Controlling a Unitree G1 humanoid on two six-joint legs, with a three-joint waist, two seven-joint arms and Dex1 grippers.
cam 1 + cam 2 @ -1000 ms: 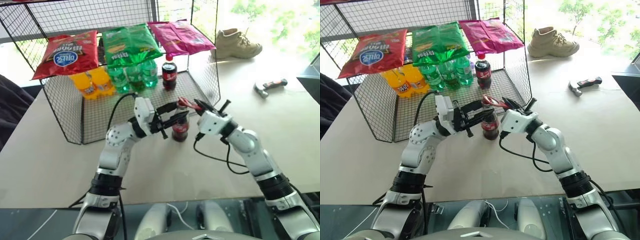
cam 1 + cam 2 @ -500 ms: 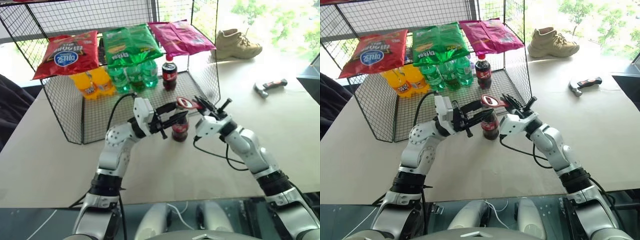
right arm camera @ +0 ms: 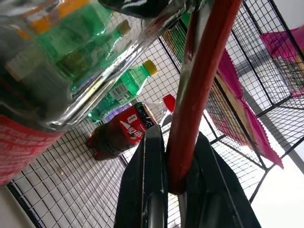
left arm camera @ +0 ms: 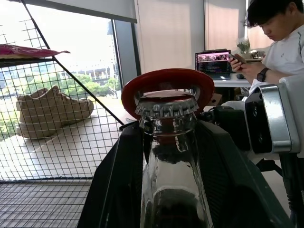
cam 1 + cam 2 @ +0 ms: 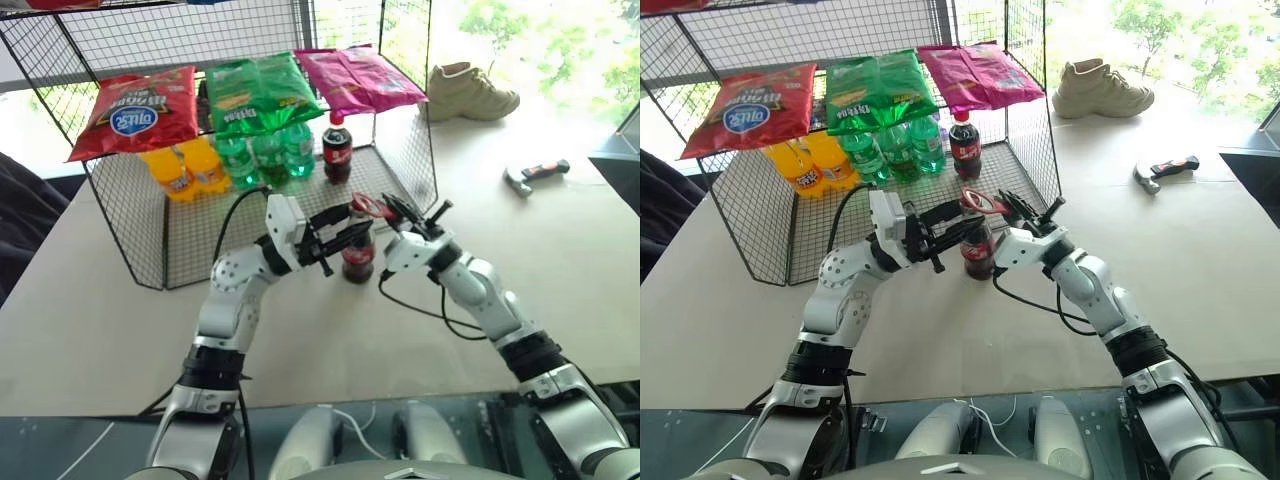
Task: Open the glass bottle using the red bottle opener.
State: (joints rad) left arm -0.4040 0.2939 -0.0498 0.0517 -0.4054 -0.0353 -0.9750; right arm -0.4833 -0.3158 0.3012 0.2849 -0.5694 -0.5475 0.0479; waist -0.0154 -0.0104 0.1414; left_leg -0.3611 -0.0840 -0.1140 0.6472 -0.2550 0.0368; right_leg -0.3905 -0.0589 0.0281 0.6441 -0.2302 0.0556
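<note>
The glass bottle (image 5: 358, 258) stands upright on the table just in front of the wire rack. Its dark drink and red label band show, and it has a crown cap (image 4: 166, 107). My left gripper (image 5: 345, 228) is shut on the bottle, with a black finger (image 4: 118, 185) on each side of the clear neck. My right gripper (image 5: 392, 211) is shut on the handle of the red bottle opener (image 3: 202, 90), coming in from the right. The opener's oval ring head (image 4: 167, 80) arches over the far side of the cap, right at the bottle's top.
The wire rack (image 5: 400, 170) stands close behind the bottle. It holds chip bags, green and orange bottles, and a plastic cola bottle (image 5: 337, 151). On the table to the right are a tan shoe (image 5: 470, 92) and a hammer-like tool (image 5: 538, 173). A seated person (image 4: 280, 47) appears in the left wrist view.
My right wrist has turned a little, tilting the opener's ring head down at the bottle top. The left gripper and bottle have stayed put. The head camera has shifted slightly.
</note>
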